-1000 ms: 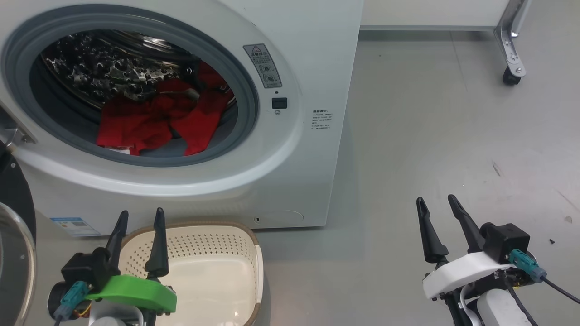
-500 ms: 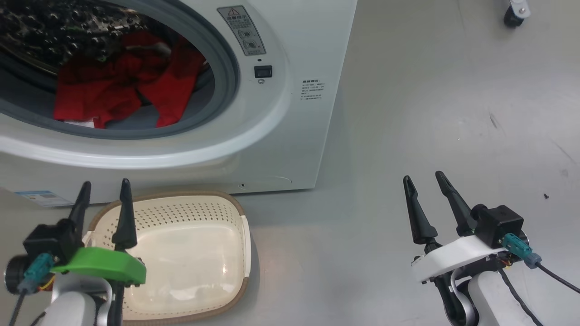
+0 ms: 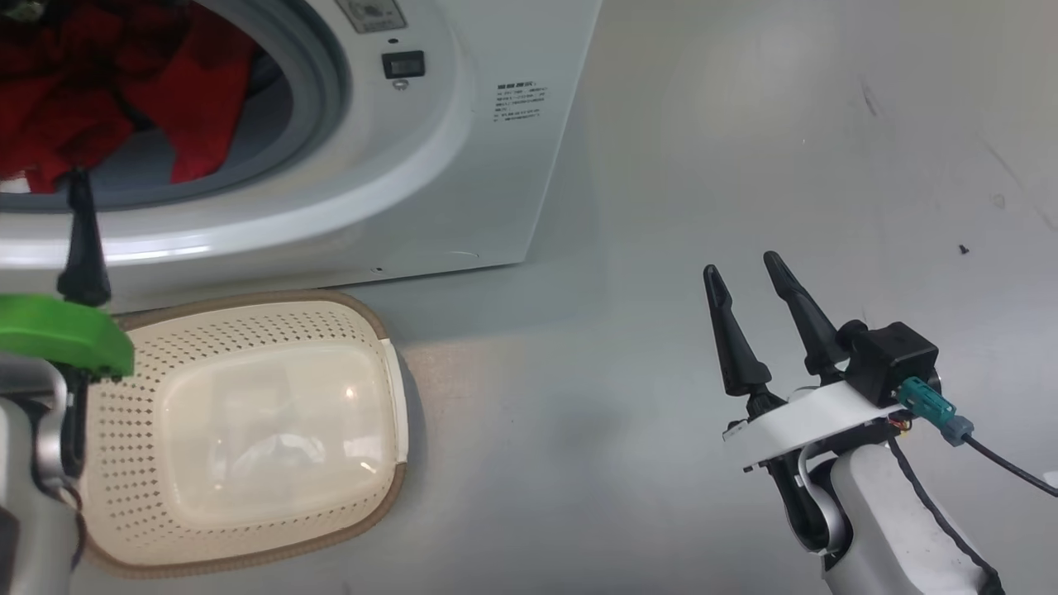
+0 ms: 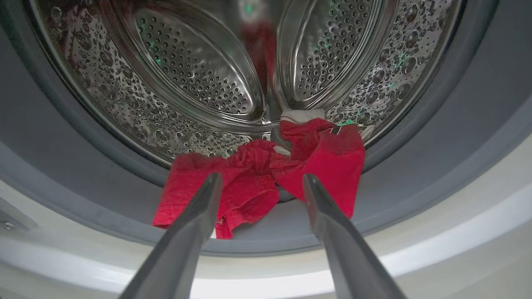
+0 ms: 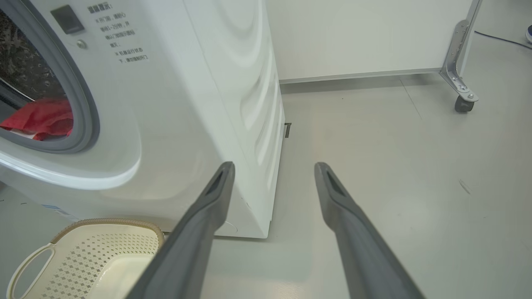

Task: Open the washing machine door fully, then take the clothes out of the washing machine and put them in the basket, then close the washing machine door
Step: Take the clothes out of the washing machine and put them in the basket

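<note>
Clothes (image 4: 249,182): bright red fabric, crumpled into one heap, centre frame in the left wrist view. Spilling from the lower part of the dimpled steel drum (image 4: 199,70) over the grey rubber ring (image 4: 62,174), with the front edge drooping toward the bottom of the picture. White strip of trim at the top of the heap, right under the drum's back wall. Red reflection above it in the steel. In the head view, clothes (image 3: 50,107) at the upper left corner, cut off by the frame edge, inside the round mouth of the white washing machine (image 3: 463,182). In the right wrist view, only a small red patch of clothes (image 5: 41,118) at the left edge, behind the grey ring.

Left gripper (image 4: 261,177): two dark fingers spread wide, rising from the bottom edge, tips framing the heap, holding nothing. Touching the cloth or just short of it: cannot tell.

Right gripper (image 3: 741,266): lower right of the head view, fingers parted and empty, over grey floor (image 3: 661,165), well apart from the machine.

Basket (image 3: 248,330): cream, perforated, brown rim, lower left of the head view, on the floor just below the machine's front, glossy inner bottom showing. Also at the bottom left corner of the right wrist view (image 5: 104,245), with one loop handle (image 5: 25,265) in sight.
</note>
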You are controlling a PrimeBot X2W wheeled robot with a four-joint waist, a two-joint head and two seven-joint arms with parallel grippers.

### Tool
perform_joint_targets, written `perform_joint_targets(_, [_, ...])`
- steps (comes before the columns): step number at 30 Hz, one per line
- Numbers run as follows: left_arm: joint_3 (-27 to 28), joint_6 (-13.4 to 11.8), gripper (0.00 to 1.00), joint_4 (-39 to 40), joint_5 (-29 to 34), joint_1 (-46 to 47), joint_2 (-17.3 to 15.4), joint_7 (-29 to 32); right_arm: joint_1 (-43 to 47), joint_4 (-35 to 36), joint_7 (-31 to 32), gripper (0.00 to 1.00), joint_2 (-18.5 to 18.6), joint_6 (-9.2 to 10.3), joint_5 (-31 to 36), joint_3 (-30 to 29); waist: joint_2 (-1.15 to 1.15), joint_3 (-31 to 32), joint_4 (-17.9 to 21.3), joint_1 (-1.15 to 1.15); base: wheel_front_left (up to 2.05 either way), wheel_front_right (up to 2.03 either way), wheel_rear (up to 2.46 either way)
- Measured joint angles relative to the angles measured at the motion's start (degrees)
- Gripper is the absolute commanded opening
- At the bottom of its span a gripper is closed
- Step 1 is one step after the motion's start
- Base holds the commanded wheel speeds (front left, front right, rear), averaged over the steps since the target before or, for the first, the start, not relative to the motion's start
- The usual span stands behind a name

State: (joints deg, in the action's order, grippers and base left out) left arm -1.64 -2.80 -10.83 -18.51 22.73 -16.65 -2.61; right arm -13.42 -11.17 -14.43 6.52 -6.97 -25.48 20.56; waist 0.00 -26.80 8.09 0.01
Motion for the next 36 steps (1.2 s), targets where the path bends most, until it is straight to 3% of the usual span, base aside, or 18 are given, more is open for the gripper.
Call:
perform_joint_targets(18, [-0.18, -1.53, 1.0, -10.37, 6.62, 13.87, -8.32, 12.11, -3.23, -1.33, -0.01, 1.0, -1.34, -0.01, -0.21, 1.57, 0.0, -7.48, 6.35, 0.0, 0.0, 0.0, 0.0])
perform_joint_targets(36, [-0.2, -2.5, 1.0, -19.96, 9.27, 24.79, -10.38, 19.18, -4.52, -1.91, -0.01, 1.0, -2.03, -0.02, -0.31, 2.49, 0.0, -9.41, 7.78, 0.0, 0.0, 0.0, 0.0])
